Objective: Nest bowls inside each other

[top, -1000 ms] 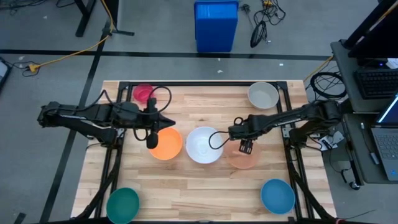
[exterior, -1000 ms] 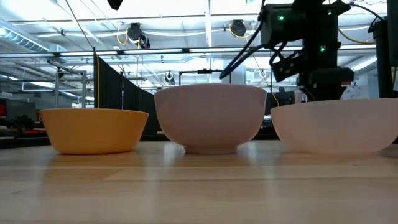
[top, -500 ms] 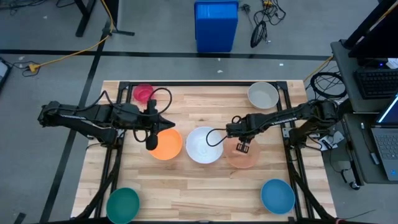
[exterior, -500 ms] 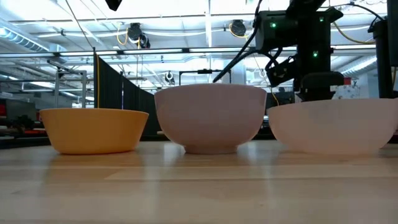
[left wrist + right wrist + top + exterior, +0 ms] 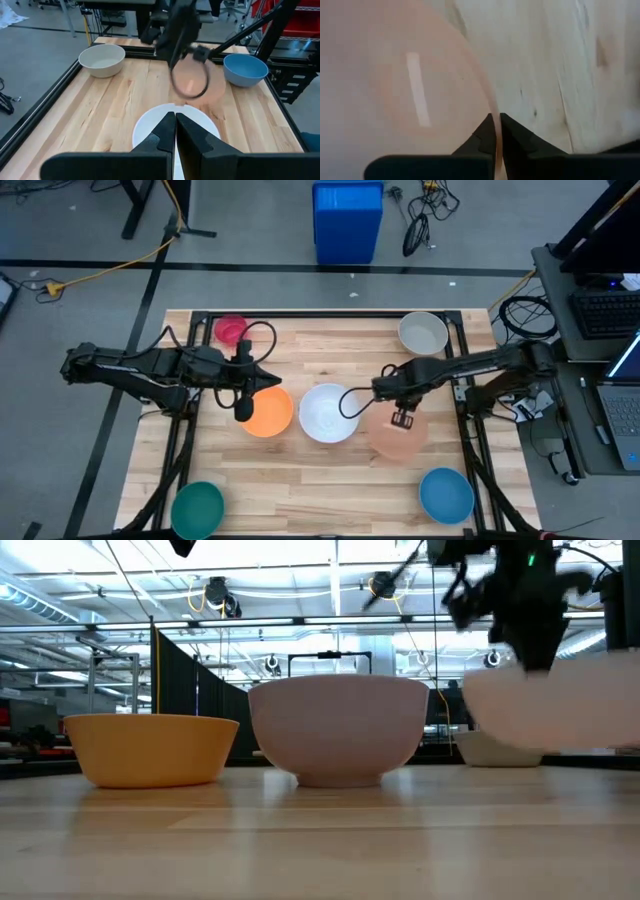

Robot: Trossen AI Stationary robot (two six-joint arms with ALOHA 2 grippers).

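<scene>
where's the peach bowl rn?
High view: the peach bowl is right of centre, beside the white bowl, its rim pinched in the right gripper. Low view shows it off the table.

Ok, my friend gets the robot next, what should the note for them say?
Right gripper: shut on the rim of the pale peach bowl, lifted off the table.
Left gripper: shut, holding nothing, over the edge of the orange bowl.
White bowl mid-table. Magenta bowl and grey bowl at the far corners, teal bowl and blue bowl at the near corners.
Done: nothing nested yet.
Left: all the nesting.
</scene>
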